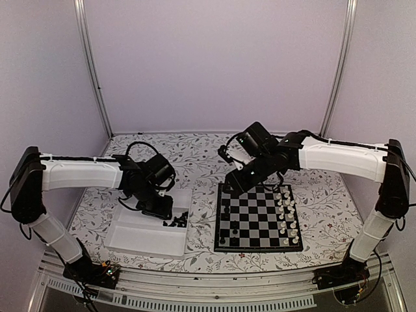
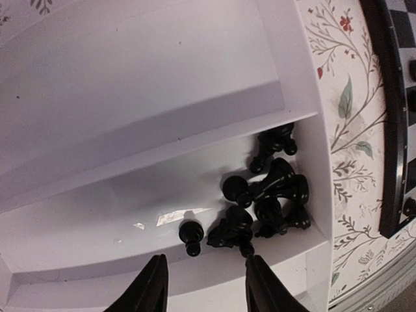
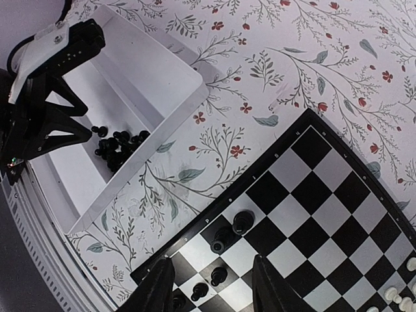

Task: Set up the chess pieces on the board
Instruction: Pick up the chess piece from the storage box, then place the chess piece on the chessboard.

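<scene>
- The left end effector [image 2: 207, 289] is hanging over the white tray [image 2: 130, 84] with its jaws parted and nothing between them. The loose chess pieces [image 2: 270, 195] are lying heaped against the tray wall nearest the board [image 3: 312, 214].
- To my eye the step in hand is picking one piece out. The lone pawn [image 2: 190, 236], sitting apart from the heap, is looking like the cleanest target, since the tangled ones are touching and could drag neighbours along.
- I'd be coming straight down over it, closing on the stem rather than the base, then lifting well clear of the tray wall.
- The right end effector [image 3: 209, 289] is hovering spread and empty above the board edge nearest the tray, where a few black pieces [image 3: 242, 222] are already standing.
- The heap is too dark and knotted for me to be telling piece types. Both wrist views are cutting the fingers off at the bottom edge. From above, the white pieces [image 1: 286, 214] are showing small but distinct.
</scene>
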`<state>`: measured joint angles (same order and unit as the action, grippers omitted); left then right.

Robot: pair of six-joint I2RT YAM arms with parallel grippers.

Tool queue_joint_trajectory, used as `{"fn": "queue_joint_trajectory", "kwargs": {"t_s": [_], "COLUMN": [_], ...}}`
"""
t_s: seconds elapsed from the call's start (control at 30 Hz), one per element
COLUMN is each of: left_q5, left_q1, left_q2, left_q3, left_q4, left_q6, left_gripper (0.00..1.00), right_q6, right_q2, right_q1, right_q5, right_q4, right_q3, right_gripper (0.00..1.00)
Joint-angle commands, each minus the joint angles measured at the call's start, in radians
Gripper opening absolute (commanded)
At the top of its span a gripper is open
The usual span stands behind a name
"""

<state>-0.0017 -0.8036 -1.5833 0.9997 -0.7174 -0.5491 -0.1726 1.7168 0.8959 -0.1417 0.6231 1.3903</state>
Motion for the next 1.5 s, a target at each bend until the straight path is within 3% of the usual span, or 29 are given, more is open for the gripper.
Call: {"fn": "queue_joint_trajectory", "kwargs": {"t_s": [0.0,0.53,0.9,1.03,1.2,1.47], "left_q5": [0.022,0.041,0.005,-0.048,-0.016,0.035], "left_q1": [0.009,0.010,0.008,0.004,-0.020,-0.162], "left_q2": [-0.016,-0.121,-0.145,-0.106,-0.083,-0.240], "left_q3": [0.019,0.048,0.145,0.232,0.367,0.674], "left_q4": [-0.048,-0.029,-0.123,-0.215,-0.265,-0.256], "left_q6": [0.023,0.052,0.085,0.093,0.102,0.138], "left_gripper": [0.39,0.27,0.06,0.04,0.04,0.03], "right_q6": [-0.023,0.005,0.015,0.018,0.012,-0.047], "right_q2": [-0.050,-0.021,-0.016,-0.022,-0.045,-0.190], "right_q1": [0.002,0.002,0.001,-0.001,-0.029,-0.153], "right_q5": [0.022,0.016,0.026,0.034,0.027,0.036], "right_q4": [-0.027,-0.028,-0.019,-0.015,-0.006,-0.002], "right_q3": [-0.037,-0.011,-0.001,-0.002,-0.021,-0.168], "right_gripper": [0.43,0.43,0.43,0.43,0.43,0.42]}}
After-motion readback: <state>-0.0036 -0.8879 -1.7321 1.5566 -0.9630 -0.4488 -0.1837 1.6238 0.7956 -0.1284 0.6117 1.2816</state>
